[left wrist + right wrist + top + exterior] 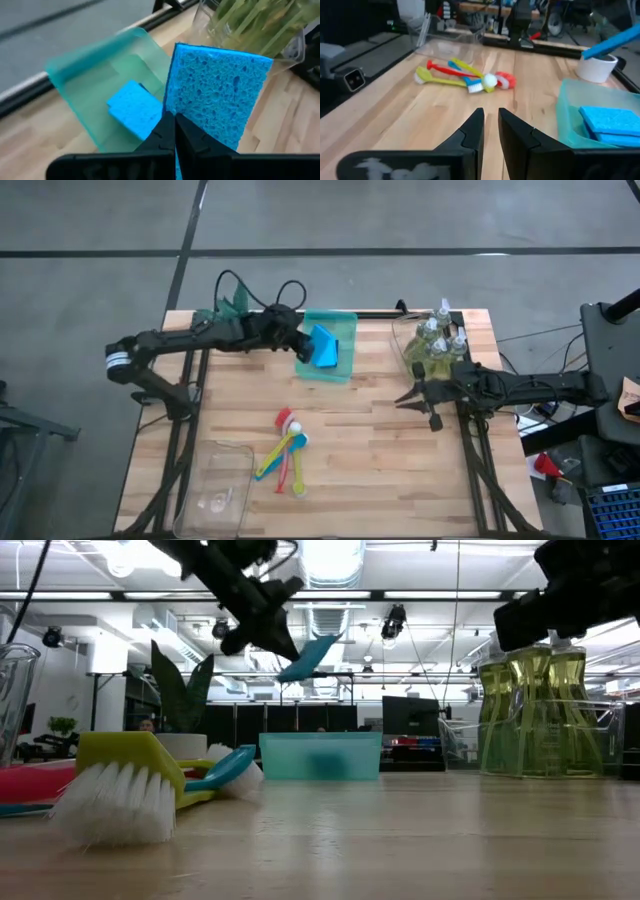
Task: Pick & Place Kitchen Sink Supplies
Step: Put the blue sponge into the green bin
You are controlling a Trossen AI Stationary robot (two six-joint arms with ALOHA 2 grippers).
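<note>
Left claw (303, 346) reaches in from the 9 o'clock side of the surface (380, 440), over the green tray (345, 330) at about 12 o'clock. Its fingers are pinched closed on a blue sponge (215, 95), held on edge above the tray. The low view shows that sponge (308, 657) tilted and well clear of the tray (320, 755).

More blue sponge (134, 109) lies flat inside the tray; the right wrist view shows a flat blue stack (610, 125) there, possibly two pieces, hard to be sure.

Right claw (410, 395) comes in from 3 o'clock, hovering over bare wood between the tray and the soap bottles. Its fingers (470, 132) stand a narrow gap apart with nothing between them.

Soap bottles (438, 340), clear with yellowish liquid, are grouped inside a clear tray at about 2 o'clock, near the far right corner. In the low view they (530, 710) stand upright.

Brushes (285, 450) lie in a loose heap at about 6 o'clock of centre, with red, yellow, blue and green handles crossing one another. In the low view the yellow-handled brush (125, 790) sits nearest, bristles down.

An empty-looking clear tray (215, 490) sits at 7 o'clock near the front left corner. A potted plant (228, 300) stands at 11 o'clock behind the left arm.
</note>
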